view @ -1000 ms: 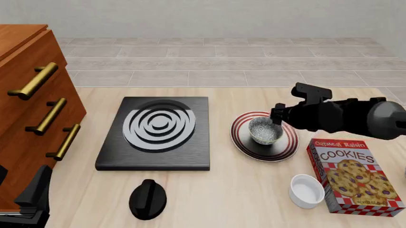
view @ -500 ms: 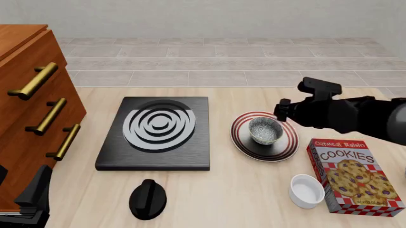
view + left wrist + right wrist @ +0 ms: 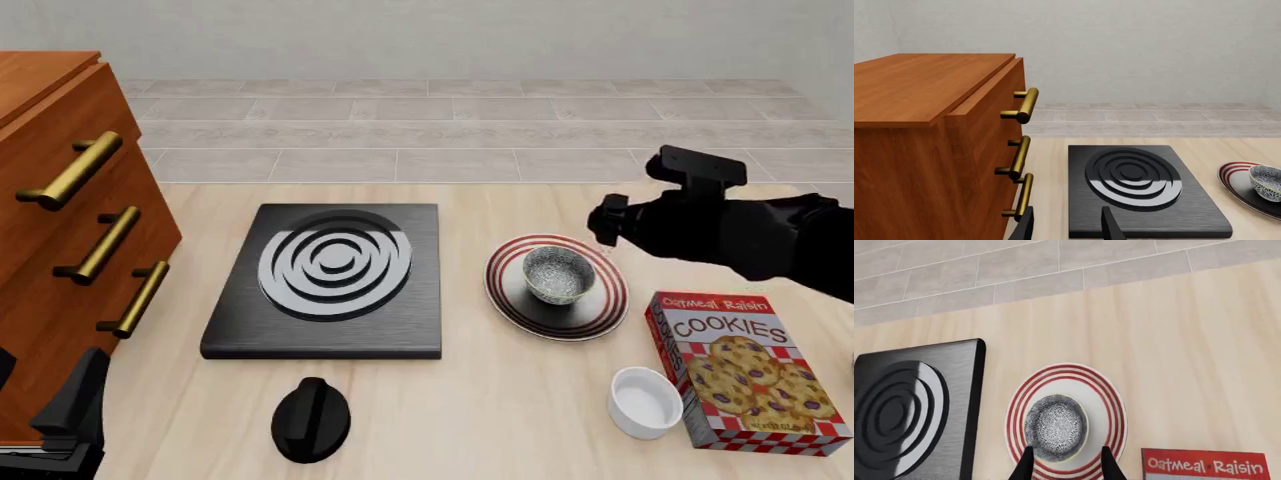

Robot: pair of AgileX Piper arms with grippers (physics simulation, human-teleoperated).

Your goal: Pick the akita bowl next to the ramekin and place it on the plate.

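A pale wood table (image 3: 494, 420) fills the lower part of the front view, and beyond its far edge lies a floor of grey-beige tiles (image 3: 467, 130) ending at a plain light wall (image 3: 441, 35). At the table's left stands a reddish wooden drawer cabinet (image 3: 54, 250) with three brass bar handles. Beside it lies the black square stove (image 3: 327, 278) with white concentric rings. The right arm (image 3: 747, 235) reaches in from the right, raised above the table; its gripper (image 3: 1065, 466) hangs by the far right rim of the plate, fingers parted and empty. To the right of the stove sits the plate (image 3: 601, 305), white with red rings, and on it — a little off centre — the akita bowl (image 3: 558, 275) stands upright, touched by no finger. At the right edge lies a box of oatmeal raisin cookies (image 3: 745, 372), and just left of its near end stands the ramekin (image 3: 645, 401), well apart from the bowl. A glossy black rounded object (image 3: 311, 419) lies near the front edge. The left gripper (image 3: 1066, 227) rests low at the near left corner — its fingers apart, holding nothing.
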